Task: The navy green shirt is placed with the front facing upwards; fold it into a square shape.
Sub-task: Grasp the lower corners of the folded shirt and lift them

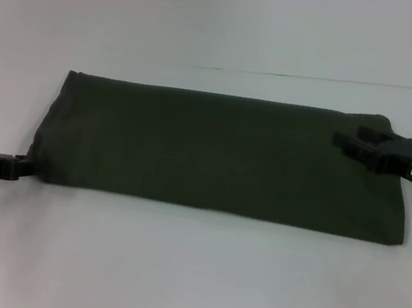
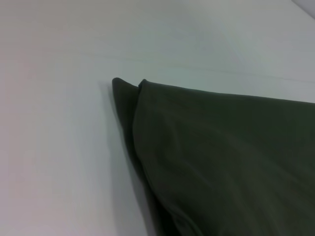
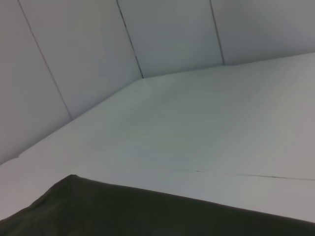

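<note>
My head camera looks forward and down from some way off, the shirt (image 1: 221,156) lying across from nine o'clock to three o'clock. My left wrist camera sits close over its layered corner (image 2: 125,91). My right wrist camera looks low across another shirt edge (image 3: 74,196) toward the back panels (image 3: 167,34); all three views share the shirt.

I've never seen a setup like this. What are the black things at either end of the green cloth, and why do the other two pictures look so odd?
The black things are a robot's two grippers, its hands. The wide picture comes from a camera on its head, looking down at a white table. On it lies a navy green shirt, already folded into a long band with a plain side up. The left gripper is at the shirt's left near corner; the right gripper reaches over its right far corner. Whether the left one grips cloth isn't clear. The other two pictures come from cameras on the wrists, so one shows a close shirt corner and the other mostly table and back panels beyond a shirt edge.
</note>
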Robot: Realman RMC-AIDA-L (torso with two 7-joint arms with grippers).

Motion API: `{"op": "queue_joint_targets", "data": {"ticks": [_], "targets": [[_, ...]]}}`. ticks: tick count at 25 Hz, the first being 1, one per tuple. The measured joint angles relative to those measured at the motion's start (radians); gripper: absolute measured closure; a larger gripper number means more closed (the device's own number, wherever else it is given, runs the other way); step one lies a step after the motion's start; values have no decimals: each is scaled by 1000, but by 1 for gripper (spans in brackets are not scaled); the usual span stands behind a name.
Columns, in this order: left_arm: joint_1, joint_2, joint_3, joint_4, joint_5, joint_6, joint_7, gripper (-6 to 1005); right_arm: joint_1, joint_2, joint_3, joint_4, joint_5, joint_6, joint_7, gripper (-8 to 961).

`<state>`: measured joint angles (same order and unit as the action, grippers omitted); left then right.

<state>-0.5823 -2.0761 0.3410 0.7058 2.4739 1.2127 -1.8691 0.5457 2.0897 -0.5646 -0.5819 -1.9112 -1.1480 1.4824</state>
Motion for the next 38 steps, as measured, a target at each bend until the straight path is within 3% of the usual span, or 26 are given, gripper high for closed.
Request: {"op": "queue_joint_targets", "data": {"ticks": [7,18,27,38], "targets": [[-2,-1,1,-6,-8,-1,1,761,-59,-12,17,-21,36,-61,-1,303],[13,-4,-10,1,-10,46,16,972,-239,-20,25,-73,35,-134,-39,300],[14,-7,-10,9,-22,73,25,973,-276,-6,23,-49,29,-104,-78,299],[10,-7,-10,9,-23,74,26,954,-241,-3,8,8,20,-29,-80,301]]}}
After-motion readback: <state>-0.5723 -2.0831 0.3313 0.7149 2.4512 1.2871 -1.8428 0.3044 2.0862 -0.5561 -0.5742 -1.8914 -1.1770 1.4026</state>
